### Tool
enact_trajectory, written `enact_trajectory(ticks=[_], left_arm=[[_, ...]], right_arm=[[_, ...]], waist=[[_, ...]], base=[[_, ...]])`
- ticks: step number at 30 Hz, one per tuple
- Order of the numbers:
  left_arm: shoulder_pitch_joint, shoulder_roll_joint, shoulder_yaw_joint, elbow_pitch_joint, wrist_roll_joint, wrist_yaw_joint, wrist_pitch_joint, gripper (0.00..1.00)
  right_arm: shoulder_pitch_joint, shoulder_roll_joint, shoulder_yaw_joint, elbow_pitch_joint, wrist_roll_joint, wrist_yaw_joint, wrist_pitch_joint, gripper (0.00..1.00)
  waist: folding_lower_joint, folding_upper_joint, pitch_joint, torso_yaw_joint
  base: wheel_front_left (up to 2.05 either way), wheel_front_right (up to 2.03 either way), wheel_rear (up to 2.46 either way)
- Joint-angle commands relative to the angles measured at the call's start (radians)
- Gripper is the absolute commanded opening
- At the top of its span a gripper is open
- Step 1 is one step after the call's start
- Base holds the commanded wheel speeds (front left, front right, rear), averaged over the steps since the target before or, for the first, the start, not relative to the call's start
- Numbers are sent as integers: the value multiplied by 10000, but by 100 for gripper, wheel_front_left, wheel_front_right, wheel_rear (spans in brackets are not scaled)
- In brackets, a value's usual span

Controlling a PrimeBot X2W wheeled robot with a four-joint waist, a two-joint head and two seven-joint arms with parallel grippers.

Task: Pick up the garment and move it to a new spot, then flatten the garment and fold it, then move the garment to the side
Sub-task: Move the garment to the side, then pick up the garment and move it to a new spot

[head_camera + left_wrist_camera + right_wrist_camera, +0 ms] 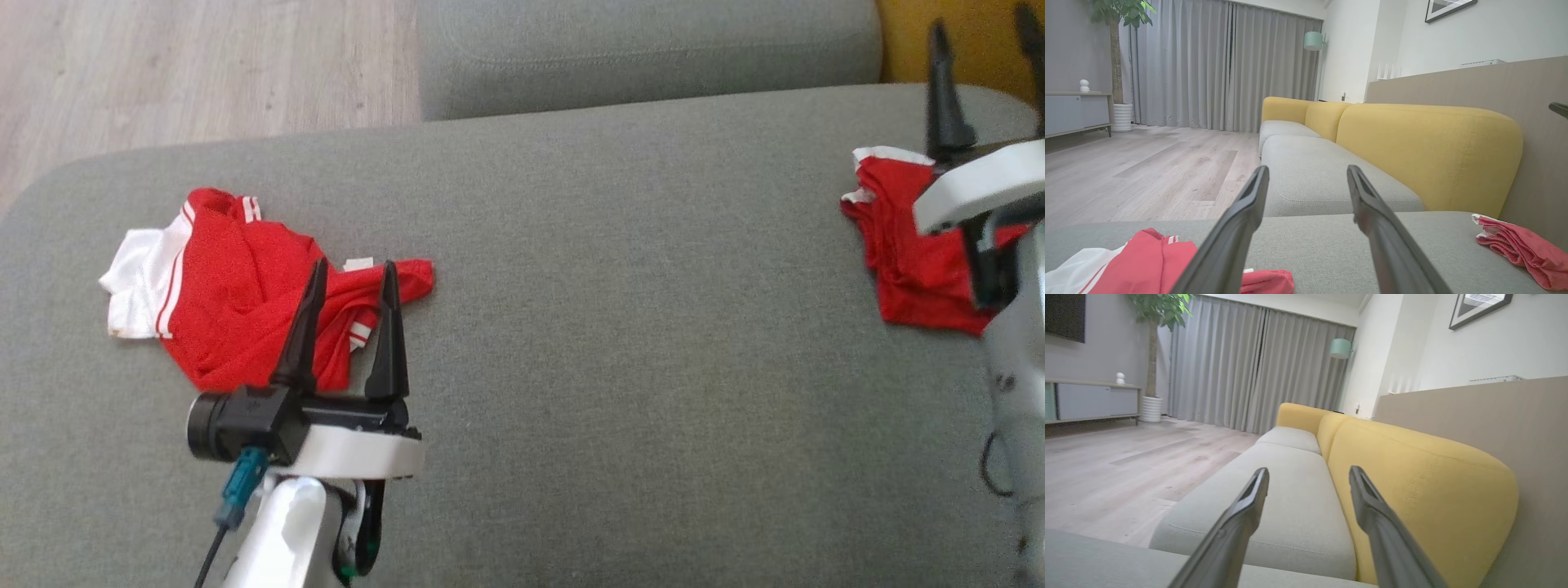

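A crumpled red garment with white sleeve and stripes lies on the left of the grey seat cushion; it also shows low in the left wrist view. My left gripper hovers open at its near right edge, fingers apart with nothing between them. A second red garment, folded into a small pile, rests at the cushion's right end. My right gripper stands open just above and beyond that pile, empty, its fingers pointing along the sofa.
The yellow backrest runs along the right side of the sofa. Another grey seat cushion continues beyond this one. Wooden floor lies off the left edge. The wide middle stretch of cushion separates the two garments.
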Motion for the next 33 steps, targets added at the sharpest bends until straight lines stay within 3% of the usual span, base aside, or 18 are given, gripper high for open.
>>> enact_trajectory(ticks=[1,8,12,22,33], left_arm=[[-159,41,404,-405,68,-18,-78,100],[224,41,427,-484,74,-62,-78,100],[437,41,441,-379,74,-96,-78,100],[813,41,468,-25,66,11,-78,100],[792,41,500,47,5,-63,-78,100]], right_arm=[[289,239,144,-964,216,-7,211,100],[2627,1167,-281,-3210,749,-7,621,100],[4094,1771,-415,-3906,851,-7,594,100],[5881,2389,11,-3794,941,-7,177,100],[5748,2446,224,-3614,1037,-7,-28,100]], waist=[[2,0,-168,-18],[2,0,-330,61],[2,0,-375,105],[2,0,-426,119],[2,0,-330,126]], base=[[0,0,0],[0,0,0],[0,0,0],[0,0,0],[0,0,0]])
